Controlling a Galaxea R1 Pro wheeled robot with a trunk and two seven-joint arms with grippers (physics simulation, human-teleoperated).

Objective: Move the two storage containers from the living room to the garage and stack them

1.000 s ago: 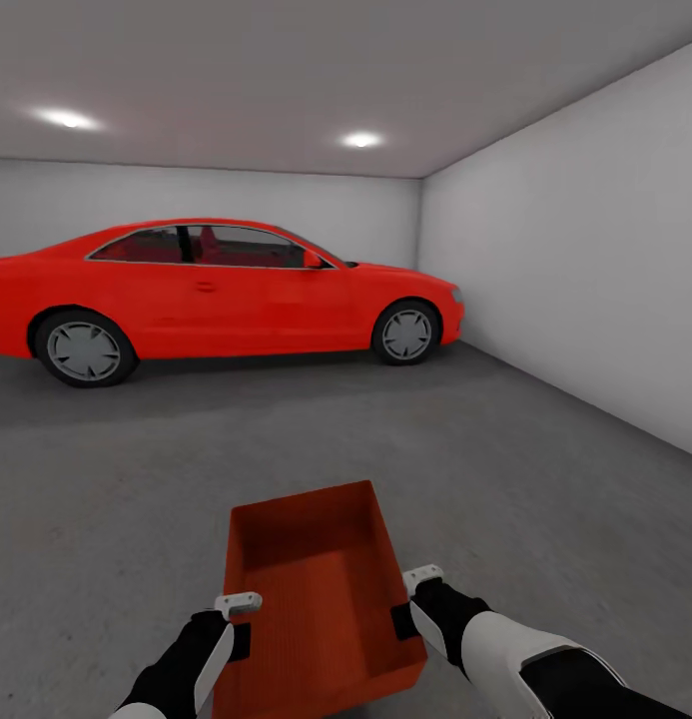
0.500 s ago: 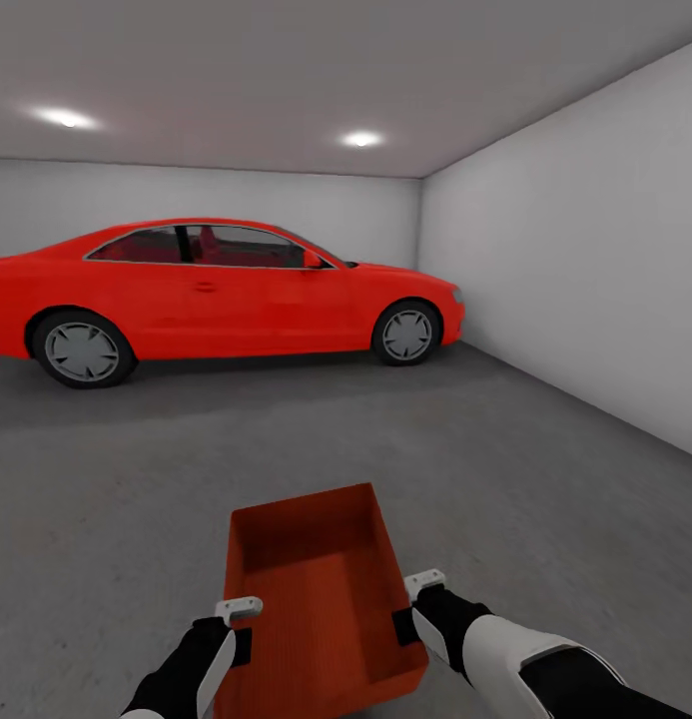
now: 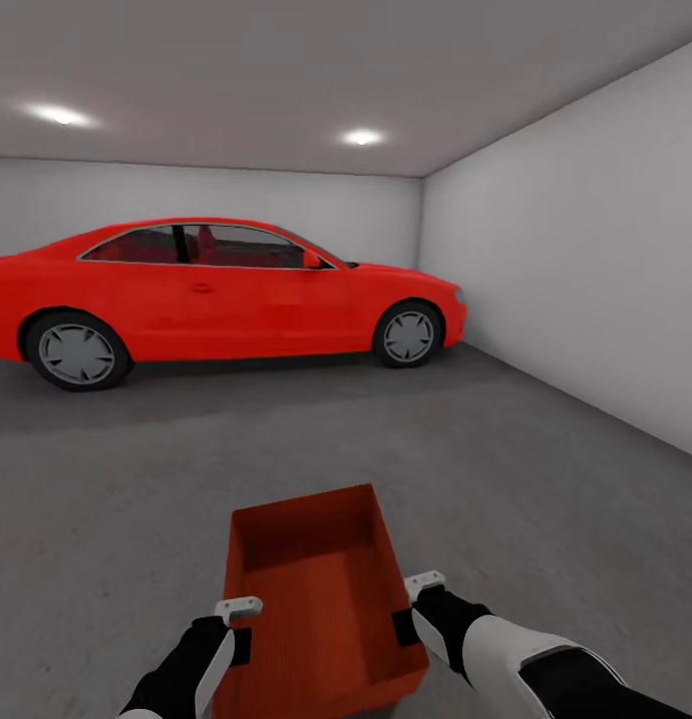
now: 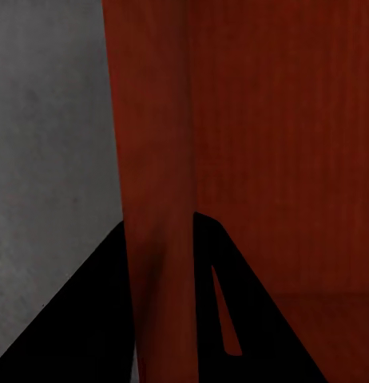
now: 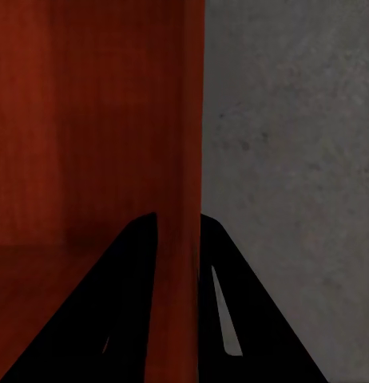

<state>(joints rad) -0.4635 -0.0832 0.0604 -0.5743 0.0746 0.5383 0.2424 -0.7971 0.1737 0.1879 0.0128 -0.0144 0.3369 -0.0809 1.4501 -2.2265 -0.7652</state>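
Observation:
I am in the garage, carrying one red-orange storage container [image 3: 316, 589], a lidless ribbed box, low in front of me above the dark-grey concrete floor [image 3: 485, 469]. My left gripper [image 3: 240, 627] is shut on its left wall [image 4: 156, 199], one finger on each side of the wall. On the opposite wall [image 5: 184, 159] my right gripper [image 3: 410, 606] is shut the same way. The box is empty inside and sits roughly level between the two arms.
A big red car [image 3: 216, 295] stands side-on across the back of the room. A plain white wall [image 3: 585, 270] runs along the right. Open concrete lies between the box and the car.
The view has crept forward slightly toward the car, and the box sits a little lower in the picture than a second ago. Both grips are unchanged.

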